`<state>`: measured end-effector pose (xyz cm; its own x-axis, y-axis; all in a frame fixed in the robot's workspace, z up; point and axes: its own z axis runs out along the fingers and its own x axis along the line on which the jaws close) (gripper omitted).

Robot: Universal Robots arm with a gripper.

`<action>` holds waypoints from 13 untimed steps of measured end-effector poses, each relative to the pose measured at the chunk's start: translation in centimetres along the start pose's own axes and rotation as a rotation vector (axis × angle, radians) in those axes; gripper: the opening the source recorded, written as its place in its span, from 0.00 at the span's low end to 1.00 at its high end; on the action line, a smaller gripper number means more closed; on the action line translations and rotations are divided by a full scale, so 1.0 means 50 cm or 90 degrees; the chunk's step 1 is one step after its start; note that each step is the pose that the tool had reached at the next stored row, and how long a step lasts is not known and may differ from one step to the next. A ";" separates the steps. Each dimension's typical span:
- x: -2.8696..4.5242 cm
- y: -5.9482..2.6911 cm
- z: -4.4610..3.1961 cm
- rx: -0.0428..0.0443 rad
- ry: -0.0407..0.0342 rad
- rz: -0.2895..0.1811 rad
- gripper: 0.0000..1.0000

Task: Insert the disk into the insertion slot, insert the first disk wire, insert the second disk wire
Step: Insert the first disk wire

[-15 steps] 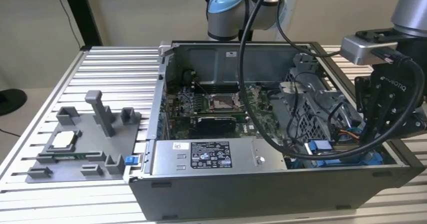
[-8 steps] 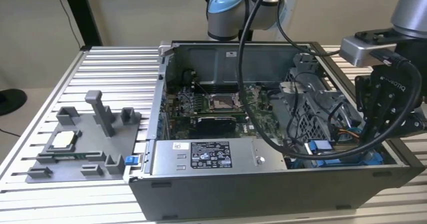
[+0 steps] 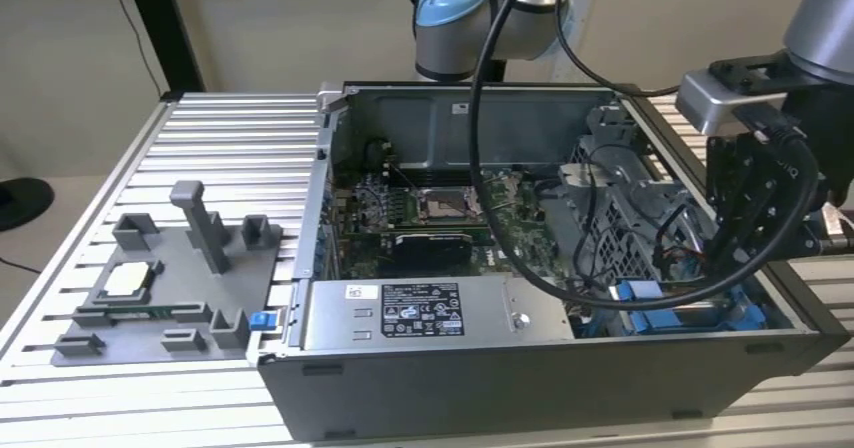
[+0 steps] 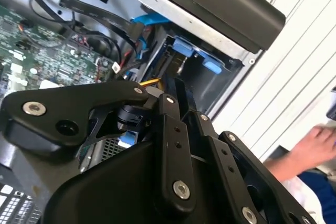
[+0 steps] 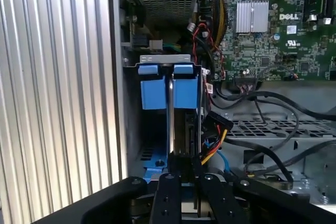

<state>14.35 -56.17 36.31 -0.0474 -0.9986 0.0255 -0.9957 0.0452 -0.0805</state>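
hand (image 5: 184,163): clenched on a disk wire's connector, at the end of the disk (image 5: 171,114) in the insertion slot (image 5: 131,129)
risk: if tilted it could jam; nearby wires (image 5: 218,140) might snag

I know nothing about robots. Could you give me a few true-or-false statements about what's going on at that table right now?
1. The computer case lies open on a ribbed metal table. True.
2. The gripper hangs over the bare table, away from the case. False: it is at the case's corner, facing the drive bay with its blue plastic fittings.
3. A person's hand shows in the second wrist view. True.
4. The labelled grey box sits outside the case. False: it sits inside, along the wall nearest the exterior camera.
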 end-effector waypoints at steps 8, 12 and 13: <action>0.000 0.001 0.008 0.0047 -0.0020 0.000 0.00; 0.000 0.001 0.016 0.0047 -0.0021 0.000 0.00; -0.001 0.001 0.016 0.0047 -0.0022 0.000 0.00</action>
<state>14.35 -56.17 35.48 -0.0476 -0.9986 0.0220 -0.9951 0.0455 -0.0879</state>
